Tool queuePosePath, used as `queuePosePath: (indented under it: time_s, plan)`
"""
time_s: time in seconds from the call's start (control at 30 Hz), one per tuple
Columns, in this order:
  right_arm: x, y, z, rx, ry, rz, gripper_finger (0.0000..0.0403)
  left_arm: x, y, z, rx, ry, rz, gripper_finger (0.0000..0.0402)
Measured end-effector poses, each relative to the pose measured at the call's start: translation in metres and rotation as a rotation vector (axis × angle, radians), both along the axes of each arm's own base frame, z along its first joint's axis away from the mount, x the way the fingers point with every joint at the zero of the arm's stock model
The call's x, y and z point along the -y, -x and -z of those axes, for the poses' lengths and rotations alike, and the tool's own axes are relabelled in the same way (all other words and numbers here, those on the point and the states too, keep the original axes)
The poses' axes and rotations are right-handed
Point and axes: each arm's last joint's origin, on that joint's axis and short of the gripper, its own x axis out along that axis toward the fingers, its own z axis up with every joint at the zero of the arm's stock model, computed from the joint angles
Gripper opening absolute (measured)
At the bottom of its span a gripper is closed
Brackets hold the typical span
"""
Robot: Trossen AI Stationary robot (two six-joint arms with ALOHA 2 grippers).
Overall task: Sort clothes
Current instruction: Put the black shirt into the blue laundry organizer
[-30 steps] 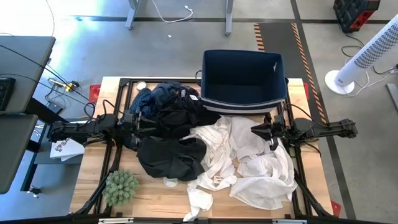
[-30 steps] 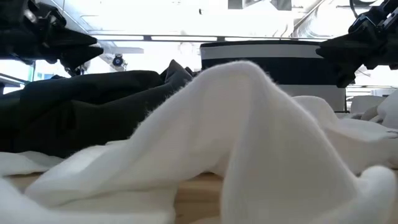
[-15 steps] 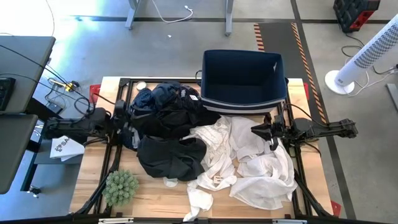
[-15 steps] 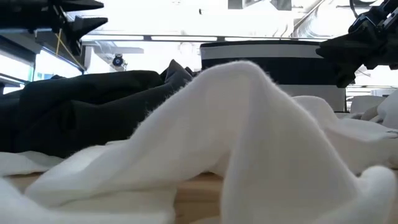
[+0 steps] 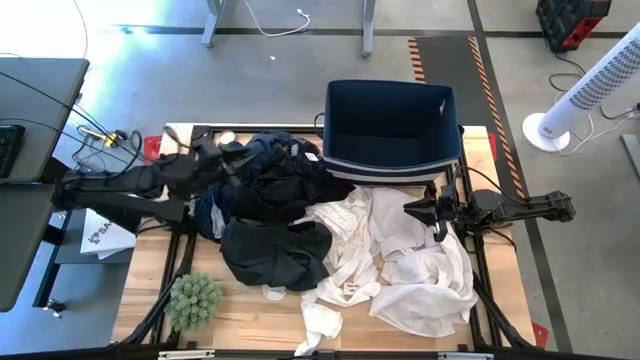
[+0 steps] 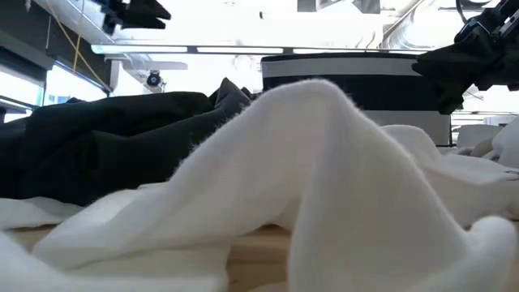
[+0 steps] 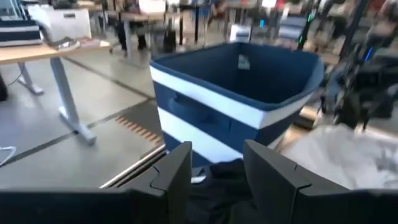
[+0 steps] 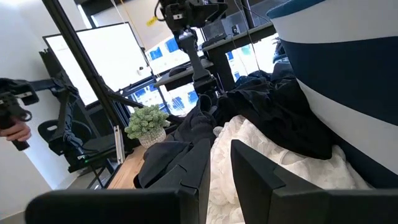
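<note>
The clothes lie heaped on the wooden table: a navy and black pile (image 5: 268, 175) at the far left, a black garment (image 5: 275, 252) near it, and several white ones (image 5: 405, 262) on the right, which fill the low view (image 6: 324, 178). My left gripper (image 5: 232, 160) is open and empty, raised above the far-left part of the dark pile; its fingers (image 7: 177, 171) point toward the bin. My right gripper (image 5: 412, 212) is open and empty, hovering over the white clothes (image 8: 273, 171) just in front of the bin.
A navy bin with a white band (image 5: 390, 125) stands at the table's far edge, right of centre, and shows in the left wrist view (image 7: 236, 99). A green spiky plant (image 5: 195, 300) stands at the near left corner. Bare wood (image 5: 250, 320) shows along the near edge.
My left gripper has risen from beside the dark pile and gone toward the table's far edge, now above the pile, still open and empty. In the low view it has climbed to the top of the picture. The clothes have not moved.
</note>
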Motion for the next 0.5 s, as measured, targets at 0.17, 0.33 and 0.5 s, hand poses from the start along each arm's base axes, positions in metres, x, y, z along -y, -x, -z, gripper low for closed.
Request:
queuePosePath:
  time_s: [0.17,0.33,0.5]
  plan:
    - [0.000,0.000,0.000,0.000,0.000,0.000,0.0059,0.001,-0.030,-0.020,-0.061,0.032,0.024,0.0142]
    - [0.000,0.000,0.000,0.000,0.000,0.000,0.0059,0.004,-0.055,-0.030,-0.021,0.123,0.116,0.0142]
    - [0.000,0.000,0.000,0.000,0.000,0.000,0.0059,0.004,-0.072,-0.016,-0.268,0.232,0.181,0.0152]
